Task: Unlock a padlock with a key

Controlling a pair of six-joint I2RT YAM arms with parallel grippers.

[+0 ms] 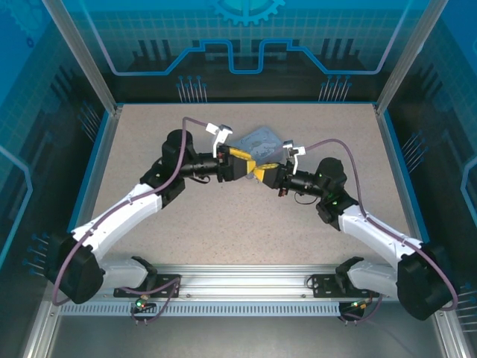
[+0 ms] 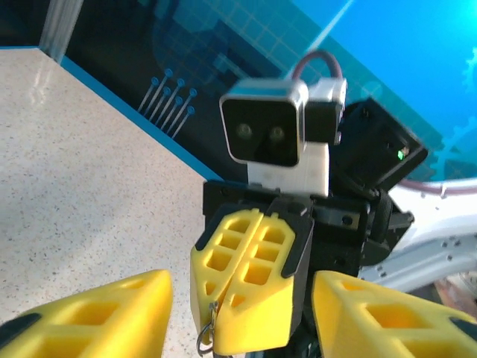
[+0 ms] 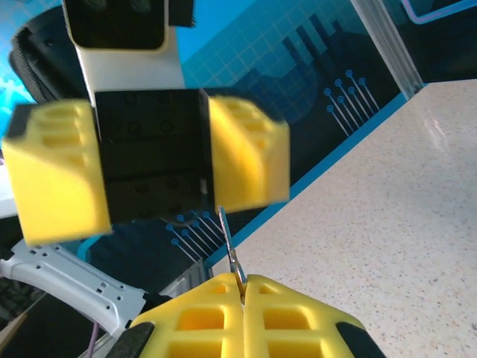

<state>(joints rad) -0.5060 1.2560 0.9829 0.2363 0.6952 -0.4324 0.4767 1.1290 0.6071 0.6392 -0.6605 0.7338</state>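
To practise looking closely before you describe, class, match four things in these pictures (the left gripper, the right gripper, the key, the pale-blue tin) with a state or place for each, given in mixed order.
Column one:
1. left gripper
2. right gripper
3. key
4. pale-blue tin

Column two:
A. lying on the table, beyond where the two arms meet
B. jaws shut
C. jaws apart
D. thin metal, pinched and sticking out

Pairs: 1-C, 2-B, 3-D, 4-A
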